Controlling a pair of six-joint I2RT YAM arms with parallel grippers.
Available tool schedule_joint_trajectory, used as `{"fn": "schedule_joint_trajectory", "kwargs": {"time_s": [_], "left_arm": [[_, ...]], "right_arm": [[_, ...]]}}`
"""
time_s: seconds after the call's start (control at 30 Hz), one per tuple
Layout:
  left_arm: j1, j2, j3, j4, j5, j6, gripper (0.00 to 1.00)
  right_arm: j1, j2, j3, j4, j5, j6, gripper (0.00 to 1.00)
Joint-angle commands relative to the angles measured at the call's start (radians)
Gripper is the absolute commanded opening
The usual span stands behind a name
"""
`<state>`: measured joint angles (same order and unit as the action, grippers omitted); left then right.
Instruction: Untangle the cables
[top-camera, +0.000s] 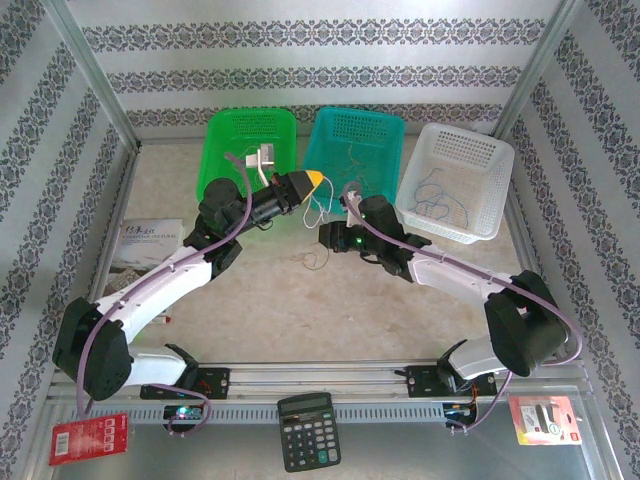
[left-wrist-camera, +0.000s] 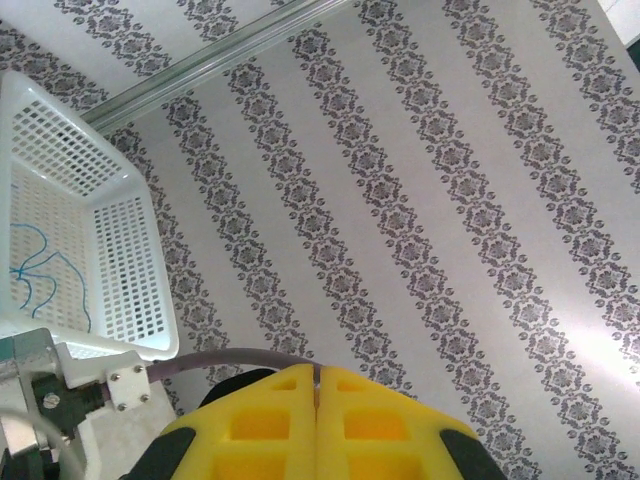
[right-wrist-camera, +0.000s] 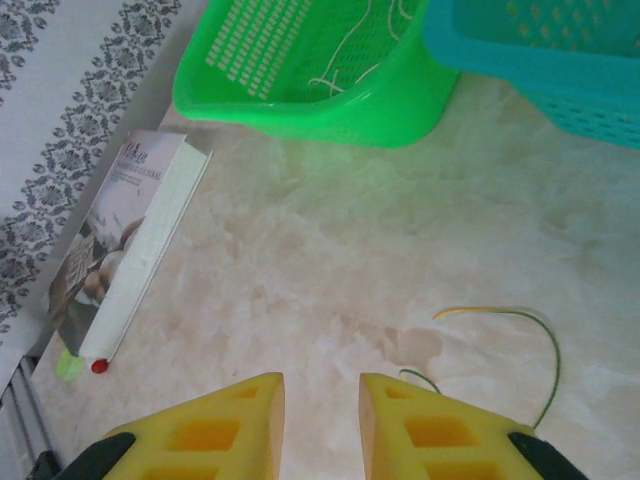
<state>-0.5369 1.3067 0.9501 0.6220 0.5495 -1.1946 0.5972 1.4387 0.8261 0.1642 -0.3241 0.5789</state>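
My left gripper (top-camera: 314, 180) hangs raised in front of the teal basket (top-camera: 355, 150), its yellow fingers (left-wrist-camera: 270, 420) pressed together. A thin whitish cable (top-camera: 319, 206) dangles from its tip, caught in the seam. My right gripper (top-camera: 326, 241) is low over the table, pointing left. In the right wrist view that gripper (right-wrist-camera: 322, 400) stands open over bare tabletop. A yellow-green cable (right-wrist-camera: 545, 350) curls on the table just right of its right finger. A blue cable (left-wrist-camera: 40, 270) lies in the white basket (top-camera: 455, 180), and a whitish one (right-wrist-camera: 350, 60) in the green basket (top-camera: 250, 150).
Three baskets line the back of the table. A book (top-camera: 145, 243) lies at the left by the wall. A calculator (top-camera: 308, 430) and two red packs (top-camera: 88, 438) (top-camera: 545, 420) sit on the near rail. Purple arm cords run along both arms.
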Motion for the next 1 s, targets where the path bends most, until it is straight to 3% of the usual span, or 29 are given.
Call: {"fn": "schedule_joint_trajectory", "kwargs": {"time_s": [0.0,0.13,0.43,0.67,0.97], "left_arm": [[-0.014,-0.021,0.037,0.031,0.001,0.0,0.0],[-0.015,-0.016,0.035,0.012,0.0,0.022,0.0],[-0.014,0.024,-0.003,0.067,0.057,0.044,0.0],[-0.013,0.079,-0.022,0.166,0.146,0.034,0.0],[-0.013,0.089,-0.022,0.171,0.116,0.041,0.0]], "right_arm": [[-0.018,-0.001,-0.034,0.042,0.033,0.017,0.27],[-0.053,-0.049,-0.083,0.035,0.028,0.019,0.28],[-0.171,-0.227,-0.193,-0.06,-0.001,0.011,0.4],[-0.235,-0.331,-0.188,-0.091,-0.105,0.014,0.64],[-0.235,-0.378,-0.203,-0.001,-0.228,0.091,0.67]]}}
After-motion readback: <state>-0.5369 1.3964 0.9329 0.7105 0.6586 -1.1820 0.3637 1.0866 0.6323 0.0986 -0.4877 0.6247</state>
